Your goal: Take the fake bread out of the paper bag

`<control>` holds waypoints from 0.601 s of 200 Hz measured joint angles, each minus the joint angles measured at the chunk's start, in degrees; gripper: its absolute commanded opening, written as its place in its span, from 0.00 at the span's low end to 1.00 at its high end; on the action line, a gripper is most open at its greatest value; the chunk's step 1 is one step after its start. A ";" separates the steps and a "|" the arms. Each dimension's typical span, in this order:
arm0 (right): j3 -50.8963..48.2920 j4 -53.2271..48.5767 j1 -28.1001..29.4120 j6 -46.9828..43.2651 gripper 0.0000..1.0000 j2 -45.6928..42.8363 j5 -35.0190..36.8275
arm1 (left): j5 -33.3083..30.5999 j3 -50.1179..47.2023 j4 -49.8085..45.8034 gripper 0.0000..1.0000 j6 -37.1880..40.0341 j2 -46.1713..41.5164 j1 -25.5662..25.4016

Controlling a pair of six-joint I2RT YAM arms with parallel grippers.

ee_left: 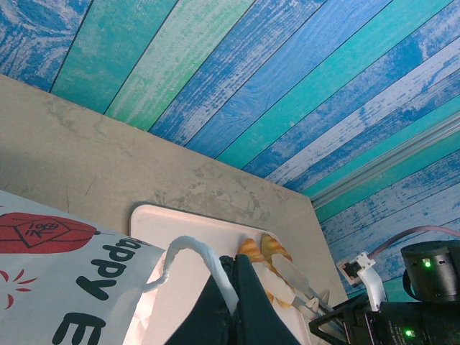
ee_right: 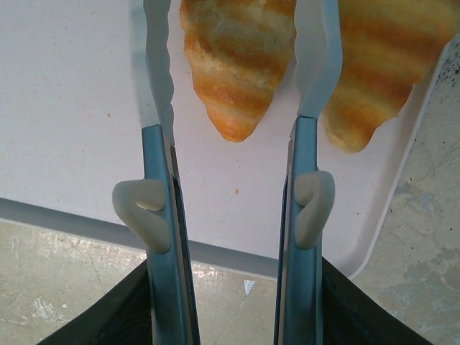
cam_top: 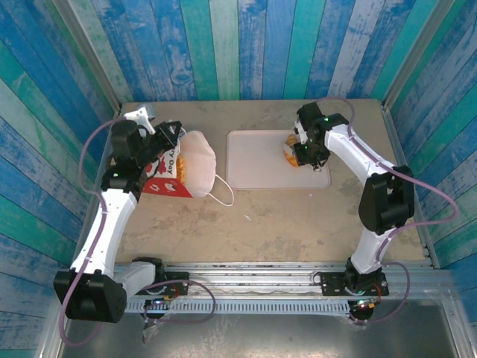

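The top external view places the paper bag [cam_top: 175, 173] on its side at left centre of the frame, just left of the pale tray [cam_top: 253, 168]. The left wrist view adds that the left tool [ee_left: 233, 305] is closed at the bag's rim beside a white string handle [ee_left: 188, 246]; whether paper is pinched cannot be told. The right wrist view resolves the right tool [ee_right: 233, 29], open with one finger either side of a fake-bread croissant [ee_right: 237, 72] lying on the tray, and a second croissant [ee_right: 381, 72] at upper right. The worktop [cam_top: 283, 224] is mottled beige, enclosed by walls [cam_top: 223, 45] of blue, teal and white planks.
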 measured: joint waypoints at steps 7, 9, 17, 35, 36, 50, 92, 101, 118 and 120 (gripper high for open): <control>0.00 -0.04 0.00 -0.07 0.48 0.04 0.00 | 0.00 0.00 0.00 0.04 0.00 0.02 0.00; 0.00 -0.07 0.00 -0.09 0.48 0.04 0.00 | 0.00 0.00 0.00 0.04 0.00 0.02 0.00; 0.00 -0.13 0.00 -0.13 0.47 0.13 0.00 | 0.00 0.00 -0.02 0.04 0.00 0.02 0.00; 0.17 -0.42 0.00 -0.26 0.46 0.68 0.39 | 0.00 0.00 -0.02 0.04 0.00 0.02 0.00; 0.20 -0.42 0.00 -0.28 0.46 0.70 0.42 | 0.00 0.00 -0.02 0.04 0.00 0.02 0.00; 0.72 -0.70 0.00 -0.31 0.46 1.49 0.76 | 0.00 0.00 -0.02 0.04 0.00 0.02 0.00; 2.86 -0.79 0.00 -0.28 0.45 4.11 1.64 | -0.02 0.00 -0.04 0.04 -0.02 0.00 0.00; 2.99 -0.79 0.00 -0.22 0.45 4.46 1.75 | -0.02 0.00 -0.07 0.04 -0.02 0.00 0.00; 2.99 -0.76 0.00 0.20 0.45 4.66 1.79 | -0.02 0.00 -0.09 0.04 -0.02 0.00 0.00; 2.99 -0.74 0.00 0.22 0.46 4.66 1.81 | -0.02 0.00 -0.11 0.04 -0.02 0.00 0.00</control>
